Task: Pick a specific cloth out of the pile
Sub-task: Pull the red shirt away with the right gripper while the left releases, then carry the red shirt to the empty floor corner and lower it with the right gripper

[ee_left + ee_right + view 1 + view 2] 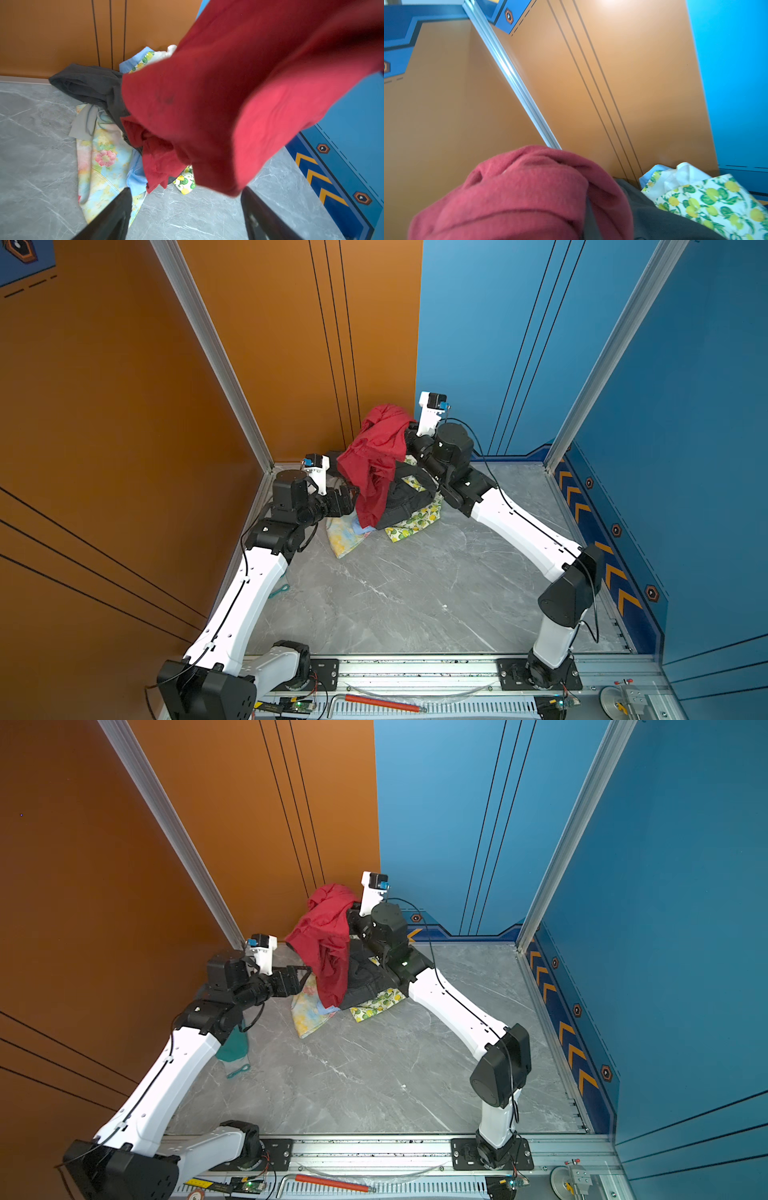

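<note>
Plainly, the cloth [380,456] is not yet free. In both top views it hangs as a long red drape from the right claw [412,432], down onto the pile [409,499]. The pile sits against the counter's [415,593] far edge, nearer its far-left corner. The right claw's tips are buried under bunched red fabric. Since the cloth peaks exactly there, I judge the claw to be clamped together on it, though how much fabric it holds cannot be seen.

That hidden grip is the first risk. The fabric is thin and floppy, and if only a small fold is pinched, the hanging weight could pull it out on a quick move.

The second risk is at the bottom. The cloth's lower end lies on the front of the pile, over the dark grey denim [405,499] and close to the lemon-print fabric [411,522] and the pastel tie-dye cloth [343,537]. In the left wrist view a dark grey fold runs right behind the red. If it is caught there, lifting or swinging the cloth away could drag the denim along or topple the heap.

The left claw [187,190] stands apart and holds nothing, with its tips just below the hanging red edge. If it closes carelessly, it could take in the light blue piece [135,176] beside the red.

Red fabric is also draped over the right claw, so it may cling there on release.
</note>
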{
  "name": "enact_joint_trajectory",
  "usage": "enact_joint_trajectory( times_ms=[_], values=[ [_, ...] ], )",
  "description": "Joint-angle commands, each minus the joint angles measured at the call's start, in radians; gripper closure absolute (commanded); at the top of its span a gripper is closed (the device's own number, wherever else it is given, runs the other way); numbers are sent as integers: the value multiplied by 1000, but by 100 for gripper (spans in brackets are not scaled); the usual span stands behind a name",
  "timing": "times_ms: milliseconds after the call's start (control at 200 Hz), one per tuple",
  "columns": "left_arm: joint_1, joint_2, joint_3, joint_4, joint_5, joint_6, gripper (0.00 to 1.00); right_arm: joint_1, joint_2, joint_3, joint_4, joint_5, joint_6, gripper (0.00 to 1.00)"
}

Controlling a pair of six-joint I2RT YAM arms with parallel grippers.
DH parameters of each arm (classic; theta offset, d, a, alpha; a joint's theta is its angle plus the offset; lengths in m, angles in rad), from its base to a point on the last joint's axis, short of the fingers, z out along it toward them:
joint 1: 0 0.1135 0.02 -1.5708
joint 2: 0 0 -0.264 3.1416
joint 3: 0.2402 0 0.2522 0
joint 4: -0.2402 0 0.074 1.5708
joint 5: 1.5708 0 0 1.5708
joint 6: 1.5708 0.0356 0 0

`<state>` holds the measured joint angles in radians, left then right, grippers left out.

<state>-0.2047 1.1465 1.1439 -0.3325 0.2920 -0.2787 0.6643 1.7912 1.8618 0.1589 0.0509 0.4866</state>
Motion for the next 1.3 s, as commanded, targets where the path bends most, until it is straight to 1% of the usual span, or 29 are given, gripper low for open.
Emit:
enact_joint_trajectory(
  times_ms=[0,55,280,335,441,531,626,726,881,1021,1076,1151,1196,1297],
  values=[
    [-50,24,-19,46,-24,72,15,-75,-102,28,-12,-11,59,100],
    [-74,43,-19,50,-33,81,15,-103,-132,15,-22,-19,54,100],
    [-154,107,-51,74,-47,92,15,-238,-258,-41,-150,11,3,100],
    [-180,119,-58,81,-51,95,15,-285,-286,-59,-180,18,-4,100],
    [-217,141,-88,128,-41,54,15,-386,-313,-110,-231,16,1,100],
    [-253,164,-89,135,-40,44,15,-475,-326,-144,-263,4,19,100],
    [-281,176,-90,135,-39,39,15,-560,-335,-193,-265,-14,46,100],
    [-301,175,-97,135,-39,30,16,-624,-321,-224,-263,-30,55,100],
    [-309,167,-99,135,-17,27,16,-681,-248,-224,-248,-44,73,100],
    [-311,156,-104,135,-12,29,16,-722,-197,-255,-164,-25,105,100],
    [-310,153,-105,135,-13,29,16,-747,-191,-298,-124,-22,157,100],
    [-310,147,-107,135,-16,32,16,-779,-209,-405,-49,-10,218,100],
    [-310,142,-107,135,-19,33,16,-790,-233,-471,-22,19,224,100],
    [-311,134,-107,135,-29,36,16,-814,-279,-564,-59,83,194,100]
  ],
)
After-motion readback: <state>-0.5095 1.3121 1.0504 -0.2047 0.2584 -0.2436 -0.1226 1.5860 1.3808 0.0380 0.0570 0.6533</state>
